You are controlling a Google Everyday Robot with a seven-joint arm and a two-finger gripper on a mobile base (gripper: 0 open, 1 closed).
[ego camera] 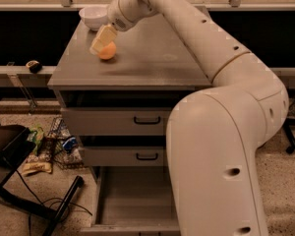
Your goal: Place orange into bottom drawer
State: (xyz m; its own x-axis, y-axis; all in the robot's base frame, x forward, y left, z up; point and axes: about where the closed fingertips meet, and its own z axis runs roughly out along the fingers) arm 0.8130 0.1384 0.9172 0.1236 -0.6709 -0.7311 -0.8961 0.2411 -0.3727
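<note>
The orange [108, 51] sits on the grey cabinet top [152, 63], left of centre. My gripper [102, 42] hangs right over it from the upper right, its pale fingers [103, 37] covering the orange's top and touching or nearly touching it. The bottom drawer [132, 195] is pulled out at floor level, showing a plain grey inside; my arm hides its right side.
A white bowl [94, 16] stands at the back left of the cabinet top, just behind the gripper. Two shallower drawers with black handles [147, 120] are above the bottom drawer. Clutter and a black stand [44, 151] lie on the floor to the left.
</note>
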